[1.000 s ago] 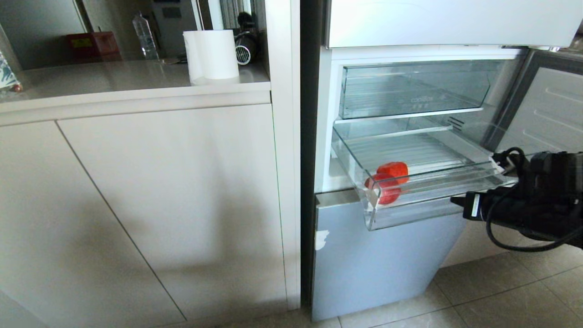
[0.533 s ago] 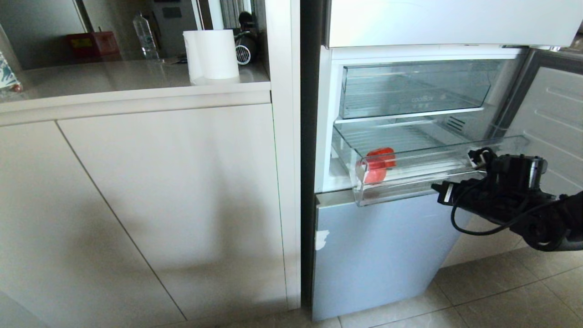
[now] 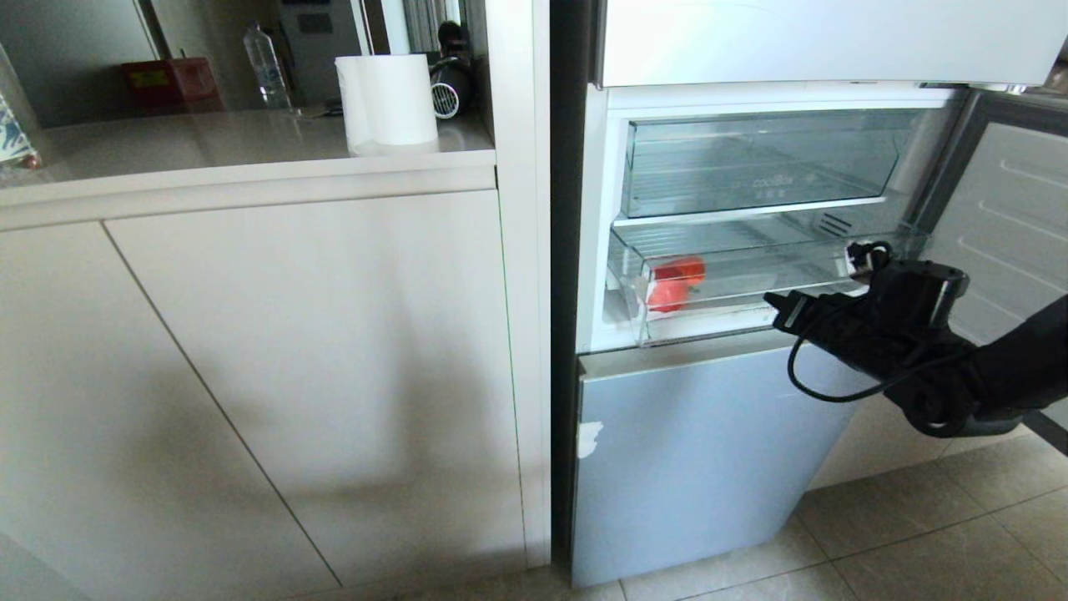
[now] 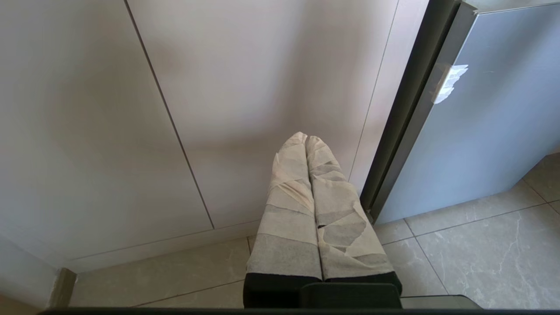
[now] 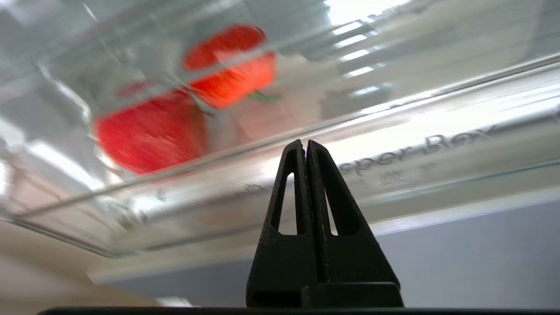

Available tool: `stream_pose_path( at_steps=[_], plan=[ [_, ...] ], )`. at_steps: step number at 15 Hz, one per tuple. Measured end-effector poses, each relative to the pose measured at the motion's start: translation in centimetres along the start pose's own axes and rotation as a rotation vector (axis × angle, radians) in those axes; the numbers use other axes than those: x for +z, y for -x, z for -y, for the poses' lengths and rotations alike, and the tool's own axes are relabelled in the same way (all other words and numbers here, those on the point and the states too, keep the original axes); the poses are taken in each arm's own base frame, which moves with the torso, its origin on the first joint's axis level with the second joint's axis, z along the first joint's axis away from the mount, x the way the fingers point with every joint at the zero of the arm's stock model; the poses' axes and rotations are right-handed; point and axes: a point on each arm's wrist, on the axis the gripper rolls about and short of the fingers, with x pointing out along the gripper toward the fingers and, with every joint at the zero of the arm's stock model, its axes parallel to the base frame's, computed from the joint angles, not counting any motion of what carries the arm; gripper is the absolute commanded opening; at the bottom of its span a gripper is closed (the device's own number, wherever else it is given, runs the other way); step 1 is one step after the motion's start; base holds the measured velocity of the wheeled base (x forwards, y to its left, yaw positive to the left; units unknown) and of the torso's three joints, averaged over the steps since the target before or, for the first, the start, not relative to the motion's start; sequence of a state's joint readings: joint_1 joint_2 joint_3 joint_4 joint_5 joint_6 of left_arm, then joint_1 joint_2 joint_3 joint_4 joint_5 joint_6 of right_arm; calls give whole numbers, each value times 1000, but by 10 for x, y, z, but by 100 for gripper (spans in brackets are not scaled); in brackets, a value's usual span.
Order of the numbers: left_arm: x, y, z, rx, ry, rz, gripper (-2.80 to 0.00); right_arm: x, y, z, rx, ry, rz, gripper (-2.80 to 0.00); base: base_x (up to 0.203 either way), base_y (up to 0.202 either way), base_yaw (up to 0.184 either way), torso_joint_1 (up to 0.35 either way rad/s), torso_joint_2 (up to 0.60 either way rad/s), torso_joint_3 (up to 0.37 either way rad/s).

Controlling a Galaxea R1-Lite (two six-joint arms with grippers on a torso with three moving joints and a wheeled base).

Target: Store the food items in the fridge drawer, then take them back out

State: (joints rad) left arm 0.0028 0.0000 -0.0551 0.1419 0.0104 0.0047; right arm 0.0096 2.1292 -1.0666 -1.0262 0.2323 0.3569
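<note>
- My right claw is pressed shut with nothing in it. Its tip is at the clear front lip of the fridge drawer.
- The fridge drawer is almost all the way inside the fridge. Its front sticks out just a little over the grey lower door.
- The food items are two red pieces. They sit close together in the left end of the drawer, behind the clear front.
- Above the drawer is another clear bin.
- The open fridge door stands to the right, behind my right arm.
- My left claw is shut too and holds nothing. It is held out in front of the white cupboard doors, well above the floor.
- A paper roll and a bottle stand on the worktop, well apart from the fridge.
</note>
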Motion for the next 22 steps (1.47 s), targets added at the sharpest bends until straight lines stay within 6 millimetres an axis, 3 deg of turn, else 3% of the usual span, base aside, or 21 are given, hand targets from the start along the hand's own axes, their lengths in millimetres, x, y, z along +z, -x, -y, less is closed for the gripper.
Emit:
stream_pose_path(
  at_steps=[4, 7, 9, 11, 13, 15, 17, 22],
  plan=[
    [0, 0, 0, 0, 0, 0, -280, 10, -28, -4, 37, -29, 72, -280, 0, 0, 0, 0, 0, 0],
    [0, 0, 0, 0, 0, 0, -280, 5, -46, -7, 19, -43, 57, -280, 0, 0, 0, 0, 0, 0],
    [0, 0, 0, 0, 0, 0, -280, -7, -41, -7, -2, -56, -5, -280, 0, 0, 0, 0, 0, 0],
    [0, 0, 0, 0, 0, 0, -280, -11, -22, -10, -13, -63, -42, -280, 0, 0, 0, 0, 0, 0],
    [0, 0, 0, 0, 0, 0, -280, -8, -2, -15, -18, -64, -54, -280, 0, 0, 0, 0, 0, 0],
    [0, 0, 0, 0, 0, 0, -280, -3, 6, -18, -16, -61, -46, -280, 0, 0, 0, 0, 0, 0],
    [0, 0, 0, 0, 0, 0, -280, -3, 2, -17, -16, -60, -41, -280, 0, 0, 0, 0, 0, 0],
    [0, 0, 0, 0, 0, 0, -280, -11, -33, -6, -15, -57, -18, -280, 0, 0, 0, 0, 0, 0]
  ],
)
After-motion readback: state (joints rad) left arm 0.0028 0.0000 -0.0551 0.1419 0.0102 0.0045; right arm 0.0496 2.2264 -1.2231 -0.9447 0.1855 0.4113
